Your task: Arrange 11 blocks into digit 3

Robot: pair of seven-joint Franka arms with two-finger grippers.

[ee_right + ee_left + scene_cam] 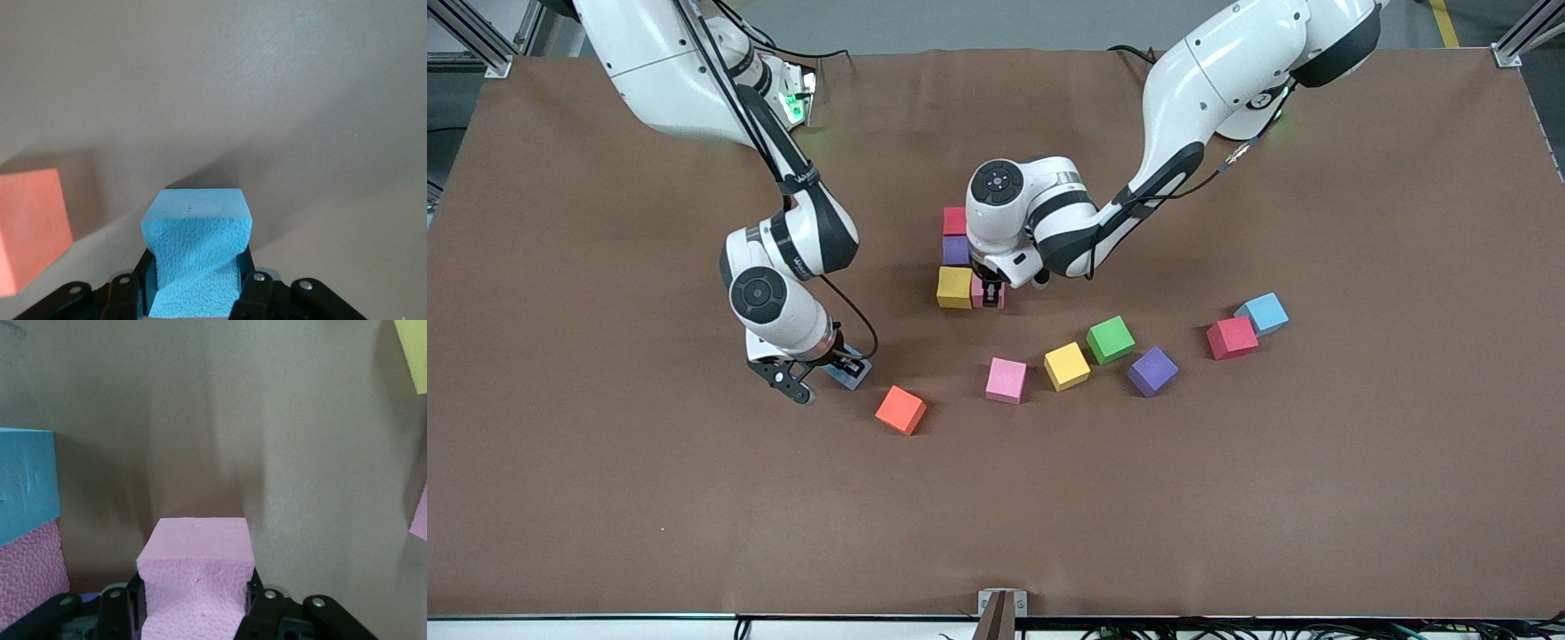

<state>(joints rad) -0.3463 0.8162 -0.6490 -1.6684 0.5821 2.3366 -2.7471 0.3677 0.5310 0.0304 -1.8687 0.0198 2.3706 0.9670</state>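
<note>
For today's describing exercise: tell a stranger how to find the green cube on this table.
Start at the loose cubes on the brown table, nearer the front camera than the stacked column. The green cube sits between a yellow cube and a purple cube. It is the only green one.

Table (605, 498), brown covering, carrying loose foam cubes.

- Column at centre, cubes touching: red-pink cube (955, 220) lying farthest from the front camera, purple cube (956, 251) next, yellow cube (955, 287) nearest; pink cube (988, 294) sitting beside the yellow one, toward the left arm's end.
- Row nearer the camera: orange cube (901, 410), pink cube (1007, 380), yellow cube (1067, 366), green cube (1110, 340), purple cube (1152, 371).
- Toward the left arm's end: red cube (1232, 338) touching light blue cube (1263, 313).
- Toward the right arm's end: blue cube (847, 371) sitting beside the orange one.
</note>
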